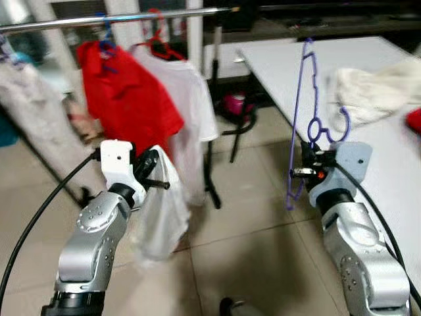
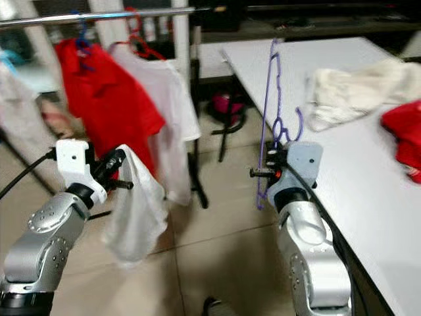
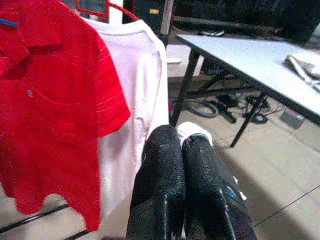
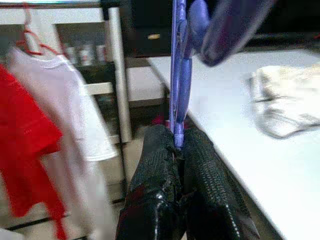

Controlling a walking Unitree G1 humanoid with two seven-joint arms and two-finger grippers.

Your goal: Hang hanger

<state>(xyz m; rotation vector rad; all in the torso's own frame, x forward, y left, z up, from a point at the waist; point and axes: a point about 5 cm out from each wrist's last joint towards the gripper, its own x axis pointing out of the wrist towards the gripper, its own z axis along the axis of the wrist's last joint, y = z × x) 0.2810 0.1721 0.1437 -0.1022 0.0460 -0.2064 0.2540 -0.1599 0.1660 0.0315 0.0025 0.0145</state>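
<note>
My right gripper [image 1: 304, 172], at centre right of the left eye view, is pinching a purple hanger [image 1: 301, 118] between fingers pressed together, the hanger standing upright above it. My left gripper [image 1: 152, 172], at lower left, is clamping a white cloth [image 1: 161, 214] that is drooping toward the tiled floor [image 1: 250, 243].

The right wrist view is showing the thin purple bar squeezed between my black fingertips [image 4: 160, 150]; the left wrist view is showing my fingers closed on a scrap of white fabric (barely peeking out).

A metal rail [image 1: 118, 18] is crossing the upper left, carrying a red shirt [image 1: 125, 99] and a white shirt [image 1: 191, 105] on hangers. A white table [image 1: 316, 62] is filling the right side, with a cream garment [image 1: 375, 92] lying on it, and a red item [image 1: 414, 120] at its far right edge.
</note>
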